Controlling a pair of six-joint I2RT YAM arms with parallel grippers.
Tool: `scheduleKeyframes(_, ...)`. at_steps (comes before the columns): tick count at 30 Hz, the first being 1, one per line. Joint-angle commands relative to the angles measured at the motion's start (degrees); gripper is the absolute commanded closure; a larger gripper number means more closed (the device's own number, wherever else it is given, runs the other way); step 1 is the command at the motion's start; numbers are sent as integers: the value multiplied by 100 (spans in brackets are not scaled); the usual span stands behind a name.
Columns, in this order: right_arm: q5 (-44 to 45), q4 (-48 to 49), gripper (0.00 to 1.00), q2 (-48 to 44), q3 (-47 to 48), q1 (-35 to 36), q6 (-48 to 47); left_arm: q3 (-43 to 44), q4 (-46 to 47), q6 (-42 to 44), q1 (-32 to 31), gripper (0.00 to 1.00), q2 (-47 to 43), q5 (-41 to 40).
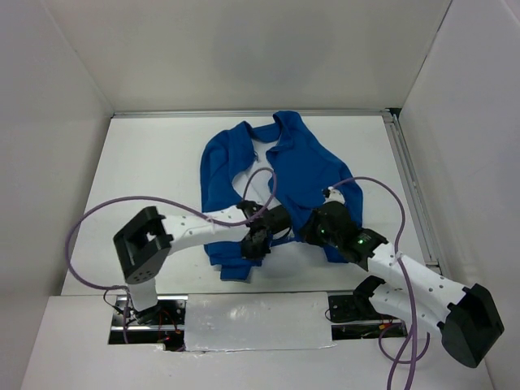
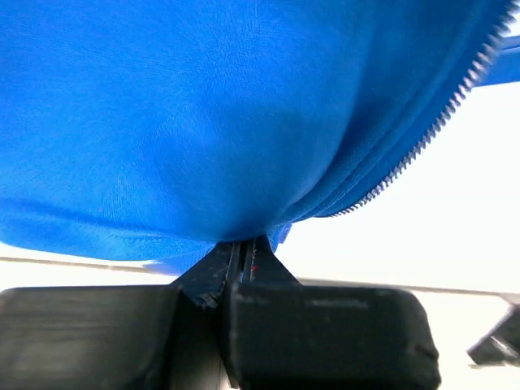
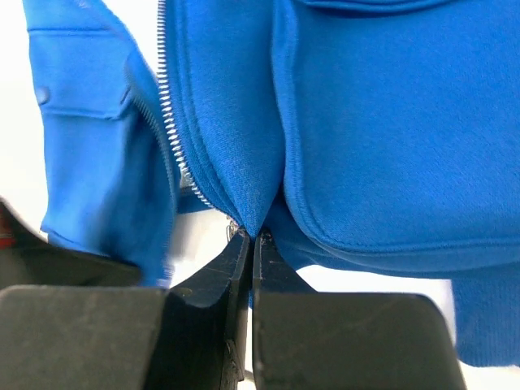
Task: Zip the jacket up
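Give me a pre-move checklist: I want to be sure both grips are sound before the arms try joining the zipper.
1. Left gripper shut on the jacket fabric: ok.
2. Right gripper shut on the edge beside the zipper teeth: ok.
3. Front edges brought together: not ok, they lie apart.
4. Slider located: cannot tell, none visible.
5. Zipper closed: not ok, teeth unjoined.

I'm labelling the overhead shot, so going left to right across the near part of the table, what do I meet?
Purple cable loop, left arm's black joint, left gripper, right gripper, right arm's black joint.
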Motion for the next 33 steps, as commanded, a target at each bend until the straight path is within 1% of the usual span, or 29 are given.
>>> scheduleKeyframes(1, -394, 508, 100, -60, 395, -6, -161, 532, -721, -237, 46, 100, -927, -958)
scheduleKeyframes(4, -464, 588, 100, 89, 667, -58, -214, 813, -784, 51, 63, 100, -1367, -1179)
scheduleKeyframes(5, -516, 614, 100, 168, 807, -76, -249, 849, -453, 461, 72, 100, -1603, -1179)
scheduleKeyframes(6, -525, 632, 100, 212, 904, -93, -258, 823, -276, 613, 81, 100, -1744, -1170)
scheduleKeyframes(7, -795, 719, 100, 282, 966, -154, -266, 771, -48, 823, 98, 100, -1859, -1126)
scheduleKeyframes(8, -920, 772, 100, 318, 1071, -190, -284, 639, 468, 1261, 107, 100, -2138, -1065)
scheduleKeyframes(9, -1051, 842, 100, 335, 1098, -216, -267, 577, 682, 1369, 133, 100, -2272, -995)
scheduleKeyframes(10, -1383, 1069, 100, 370, 1107, -304, -266, 490, 893, 1466, 203, 100, -2421, -820)
scheduleKeyframes(11, -1561, 1219, 100, 371, 1073, -357, -249, 376, 1147, 1746, 256, 100, -2701, -714)
scheduleKeyframes(12, -1745, 1360, 100, 379, 1020, -401, -162, 79, 1663, 1809, 317, 100, -2834, -635)
scheduleKeyframes(13, -1973, 1796, 100, 388, 967, -445, -126, -90, 1912, 1871, 440, 100, -2966, -538)
scheduleKeyframes(14, -2385, 1983, 100, 406, 810, -515, -82, -422, 2149, 1958, 519, 100, -3220, -354)
scheduleKeyframes(15, -2554, 2177, 100, 397, 704, -524, -30, -565, 2334, 1942, 581, 100, -3335, -283)
scheduleKeyframes(16, -2678, 2614, 100, 380, 607, -542, 93, -679, 2527, 1881, 695, 100, -3441, -239)
scheduleKeyframes(17, -2957, 2827, 100, 362, 424, -550, 137, -863, 2582, 1706, 748, 100, -3564, -221)
scheduleKeyframes(19, -3135, 3327, 100, 301, 238, -533, 251, -944, 2486, 1407, 871, 100, -3679, -308)
scheduleKeyframes(20, -3162, 3417, 100, 274, 133, -524, 278, -987, 2442, 1127, 915, 100, -3697, -413)
scheduleKeyframes(23, -3057, 3462, 100, 143, 62, -507, 226, -918, 2161, 591, 1109, 100, -3653, -423)
scheduleKeyframes(27, -3065, 3918, 100, -94, -141, -428, 182, -865, 2178, 456, 1267, 100, -3382, -282)
scheduleKeyframes(29, -3013, 3683, 100, -156, -1, -392, 68, -865, 2108, 290, 1372, 100, -3223, -195)
scheduleKeyframes(30, -2969, 3560, 100, -226, 130, -366, 7, -873, 2099, 237, 1521, 100, -3031, -125)
scheduleKeyframes(33, -2882, 3392, 100, -376, 211, -235, -169, -891, 2239, 271, 1759, 100, -2662, 313)
